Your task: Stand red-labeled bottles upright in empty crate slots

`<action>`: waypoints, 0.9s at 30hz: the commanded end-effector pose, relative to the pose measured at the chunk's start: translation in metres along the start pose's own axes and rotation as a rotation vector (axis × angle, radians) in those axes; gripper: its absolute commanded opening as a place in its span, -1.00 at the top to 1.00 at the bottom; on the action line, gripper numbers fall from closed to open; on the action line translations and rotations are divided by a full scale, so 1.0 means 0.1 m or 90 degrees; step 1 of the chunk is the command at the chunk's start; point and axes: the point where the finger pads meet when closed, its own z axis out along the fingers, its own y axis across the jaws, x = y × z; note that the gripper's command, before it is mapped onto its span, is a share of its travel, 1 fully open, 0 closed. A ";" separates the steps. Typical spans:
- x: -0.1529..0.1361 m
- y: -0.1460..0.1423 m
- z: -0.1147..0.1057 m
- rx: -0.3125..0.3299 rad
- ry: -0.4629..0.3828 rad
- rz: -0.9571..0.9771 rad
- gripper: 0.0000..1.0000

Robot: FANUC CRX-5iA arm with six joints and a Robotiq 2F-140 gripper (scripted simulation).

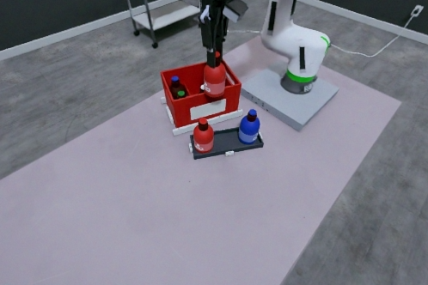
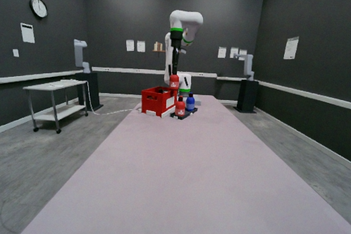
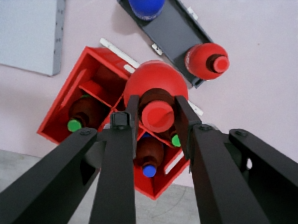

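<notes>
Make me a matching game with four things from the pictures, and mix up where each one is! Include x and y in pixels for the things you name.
Things:
1. blue bottle (image 1: 249, 130) (image 2: 190, 103) (image 3: 146, 6)
2. blue-capped bottle (image 1: 176, 88) (image 3: 149, 154)
3. held red bottle (image 1: 214, 80) (image 2: 174, 81) (image 3: 156, 81)
4. other red bottle (image 1: 204, 139) (image 2: 180, 108) (image 3: 202, 58)

Places:
A. inside the crate (image 1: 174, 109) (image 2: 151, 105) (image 3: 49, 121)
B. at the tray (image 1: 224, 143) (image 2: 187, 113) (image 3: 172, 35) end nearer the robot's base (image 1: 319, 88)
C. in the hand (image 1: 216, 59) (image 2: 175, 74) (image 3: 156, 108)
D. at the tray's other end

Right pairs: 1-B, 2-A, 3-C, 4-D
</notes>
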 end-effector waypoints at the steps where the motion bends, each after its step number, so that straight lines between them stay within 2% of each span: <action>1: -0.03 -0.01 -0.01 -0.001 -0.001 0.000 0.80; 27: -0.53 -0.29 -0.01 -0.001 -0.001 0.000 0.80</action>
